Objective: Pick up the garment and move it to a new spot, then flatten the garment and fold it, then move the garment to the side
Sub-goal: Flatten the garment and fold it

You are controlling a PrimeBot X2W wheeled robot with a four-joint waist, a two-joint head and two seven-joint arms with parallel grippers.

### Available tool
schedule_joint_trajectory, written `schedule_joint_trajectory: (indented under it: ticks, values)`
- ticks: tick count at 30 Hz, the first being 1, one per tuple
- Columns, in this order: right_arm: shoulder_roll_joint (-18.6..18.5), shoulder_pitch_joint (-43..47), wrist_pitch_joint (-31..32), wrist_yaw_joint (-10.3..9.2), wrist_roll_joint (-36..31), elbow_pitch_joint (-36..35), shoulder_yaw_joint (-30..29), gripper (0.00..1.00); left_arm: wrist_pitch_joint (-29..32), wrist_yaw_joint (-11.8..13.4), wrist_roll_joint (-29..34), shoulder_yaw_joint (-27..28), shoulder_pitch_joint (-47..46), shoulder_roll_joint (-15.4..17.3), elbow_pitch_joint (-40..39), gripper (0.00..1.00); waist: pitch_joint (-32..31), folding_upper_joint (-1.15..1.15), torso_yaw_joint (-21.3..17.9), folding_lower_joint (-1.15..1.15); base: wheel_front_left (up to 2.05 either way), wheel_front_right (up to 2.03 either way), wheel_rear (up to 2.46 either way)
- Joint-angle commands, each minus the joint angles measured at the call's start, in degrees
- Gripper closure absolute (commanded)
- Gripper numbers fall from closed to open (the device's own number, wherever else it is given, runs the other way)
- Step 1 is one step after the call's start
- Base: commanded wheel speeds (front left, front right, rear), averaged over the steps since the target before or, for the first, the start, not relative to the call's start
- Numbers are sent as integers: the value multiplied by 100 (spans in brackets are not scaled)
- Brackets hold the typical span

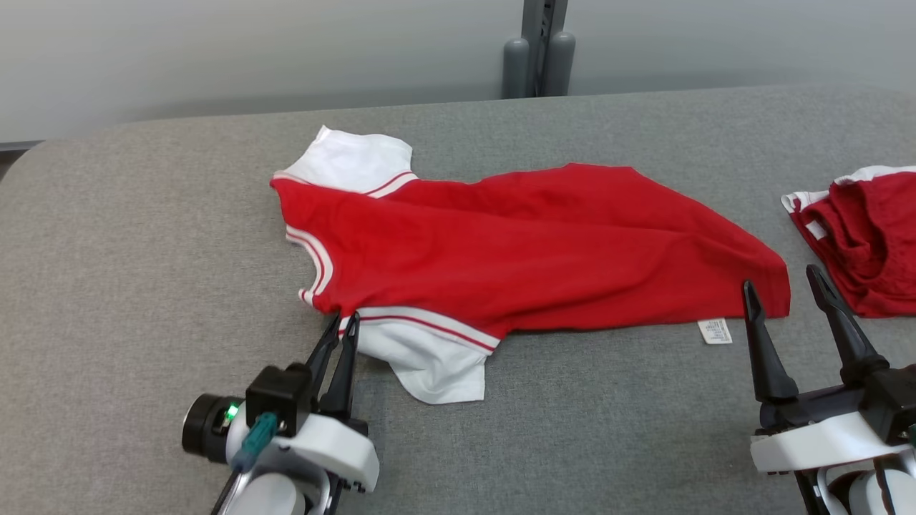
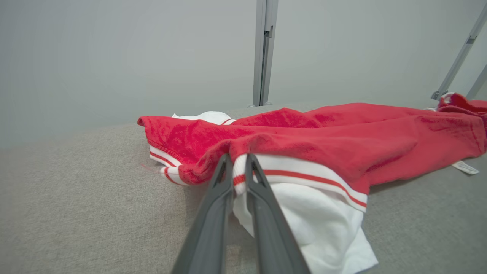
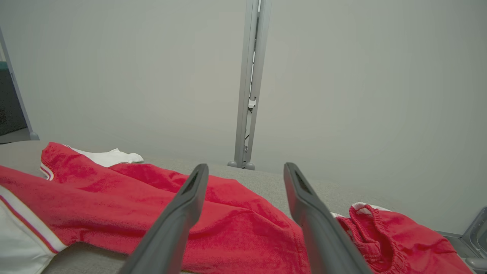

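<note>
Red garment point(image 1: 515, 243) is pinched at its near left sleeve by the left gripper point(image 1: 342, 325).
The right gripper point(image 1: 783, 280), fingers wide, should be closed on the near right hem before lifting.

red white-sleeved garment point(image 1: 515, 250) spread wrinkled, lengthwise across grey surface

Two red-and-white garments lie on one grey table point(image 1: 143, 250): one shirt point(image 1: 529, 250) at centre, one bundle point(image 1: 869, 236) at right. Two grippers near, left gripper point(image 1: 342, 325) and right gripper point(image 1: 783, 282); one label point(image 1: 715, 331); one post point(image 1: 542, 28) far.
</note>
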Motion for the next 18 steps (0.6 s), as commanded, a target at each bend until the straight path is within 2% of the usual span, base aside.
schedule_joint_trajectory:
  ticks: [1, 6, 11, 14, 18]
  values:
    - [-37, 60, -4, -1, -12, 22, -24, 0, -32, 77, 71, -3, 139, 78, -180, 100, -39, 0, 44, 0, 0, 0, 0]
    - [-18, 72, -4, -1, -26, 51, -7, 0, 201, 349, 235, -101, 635, 273, -1202, 100, -94, 0, 123, 0, 0, 0, 0]
    - [11, 5, -3, -1, -5, 88, 116, 0, 525, 349, 295, -228, 624, 356, -1751, 100, -71, 0, 75, 0, 0, 0, 0]
    - [4, -83, -3, -1, 32, 147, 236, 0, 650, 214, 139, -184, 378, 322, -1409, 100, -9, 0, -63, 0, 0, 0, 0]
    - [0, -217, -3, -1, 65, 250, 377, 0, 612, 41, 14, -15, -328, 318, -156, 100, 142, 0, -406, 0, 0, 0, 0]
